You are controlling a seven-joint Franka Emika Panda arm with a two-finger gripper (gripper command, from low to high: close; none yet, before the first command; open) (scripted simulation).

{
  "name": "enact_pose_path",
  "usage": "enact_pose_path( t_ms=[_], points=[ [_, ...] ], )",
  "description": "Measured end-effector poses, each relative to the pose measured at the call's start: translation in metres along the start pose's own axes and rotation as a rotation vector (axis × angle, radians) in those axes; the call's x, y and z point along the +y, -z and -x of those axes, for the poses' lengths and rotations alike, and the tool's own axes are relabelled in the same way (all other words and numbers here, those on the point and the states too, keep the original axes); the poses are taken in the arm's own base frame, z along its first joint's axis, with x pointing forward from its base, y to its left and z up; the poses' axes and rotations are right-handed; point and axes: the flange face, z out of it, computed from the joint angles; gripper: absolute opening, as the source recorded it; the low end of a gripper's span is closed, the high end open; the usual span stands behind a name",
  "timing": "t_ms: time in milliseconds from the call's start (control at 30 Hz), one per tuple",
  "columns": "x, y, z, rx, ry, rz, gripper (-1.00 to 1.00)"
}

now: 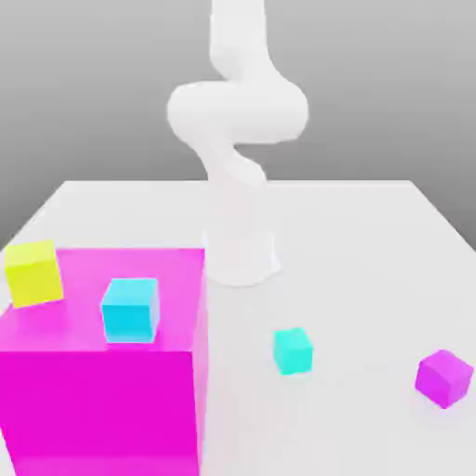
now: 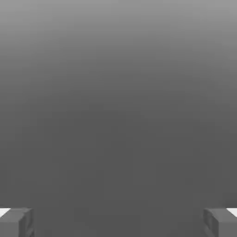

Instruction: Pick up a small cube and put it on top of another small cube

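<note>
Two fingers (image 2: 16,222): seen spread wide at the gripper (image 2: 118,222), nothing held.
Small cube (image 1: 293,350): set on open table (image 1: 372,242), between magenta block (image 1: 102,400) and purple cube (image 1: 443,377).
Block edge: sky-blue cube (image 1: 130,310) perched near it.

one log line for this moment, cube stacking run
jaws: open, nothing held | gripper | teal cube: on table, untouched | purple cube: on table, apart | stack: not begun

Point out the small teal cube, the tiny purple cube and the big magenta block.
small teal cube (image 1: 293,350): exterior view, front face.
tiny purple cube (image 1: 443,377): exterior view, near corner.
magenta block (image 1: 98,409): exterior view, front face.
</note>
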Motion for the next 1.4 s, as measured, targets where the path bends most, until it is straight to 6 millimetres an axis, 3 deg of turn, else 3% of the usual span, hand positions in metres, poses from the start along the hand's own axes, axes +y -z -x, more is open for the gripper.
enact_pose_path(
  t_ms=[133, 300, 433, 600, 700, 867, 900, 1133, 1400],
  points=[
    [0.016, -0.095, 0.044, -0.119, 0.031, 0.080, 0.00],
    [0.056, -0.191, 0.119, -0.261, 0.076, 0.188, 0.00],
    [0.107, -0.249, 0.193, -0.379, 0.122, 0.289, 0.00],
    [0.197, -0.297, 0.299, -0.533, 0.191, 0.440, 0.00],
    [0.219, -0.315, 0.323, -0.560, 0.203, 0.461, 0.00],
    [0.240, -0.341, 0.341, -0.561, 0.203, 0.466, 0.00],
    [0.243, -0.344, 0.344, -0.560, 0.204, 0.467, -1.00],
    [0.242, -0.344, 0.344, -0.560, 0.204, 0.467, -1.00],
    [0.216, -0.305, 0.319, -0.561, 0.205, 0.466, -1.00]
  ],
)
